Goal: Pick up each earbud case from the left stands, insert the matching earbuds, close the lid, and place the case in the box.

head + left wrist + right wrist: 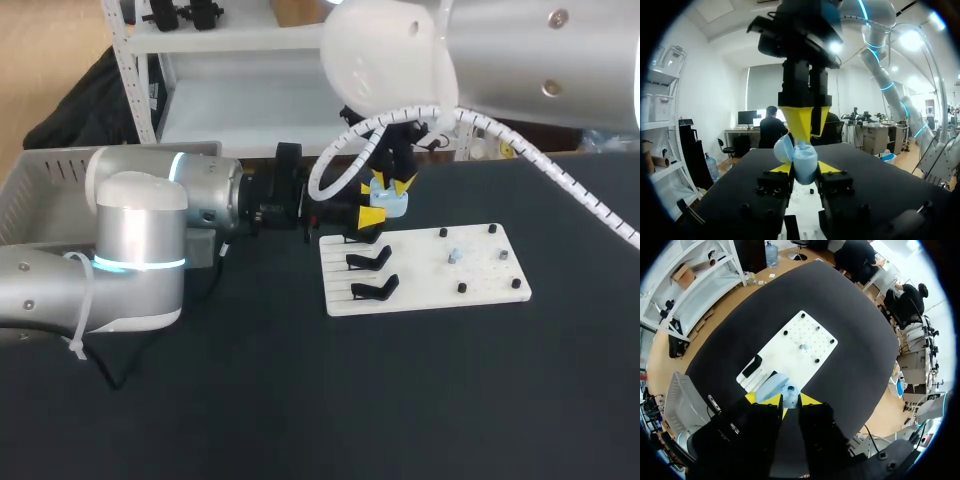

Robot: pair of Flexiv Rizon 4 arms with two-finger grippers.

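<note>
My left gripper [372,214] comes in from the left and is shut on a light blue earbud case [388,204], held just above the back left corner of the white board [480,285]. In the left wrist view the case [805,164] sits between the yellow tips with its lid tipped open. My right gripper [392,186] hangs straight over it, fingers [799,125] pointing down into the open case and shut on a small pale blue earbud [790,390]. Another earbud [455,256] stands on the board's middle.
Two empty black stands [368,260] [376,290] sit on the board's left part, and several black pegs [461,288] dot its right part. A grey box [45,185] stands at the table's far left. Dark tabletop spreads in front of the board.
</note>
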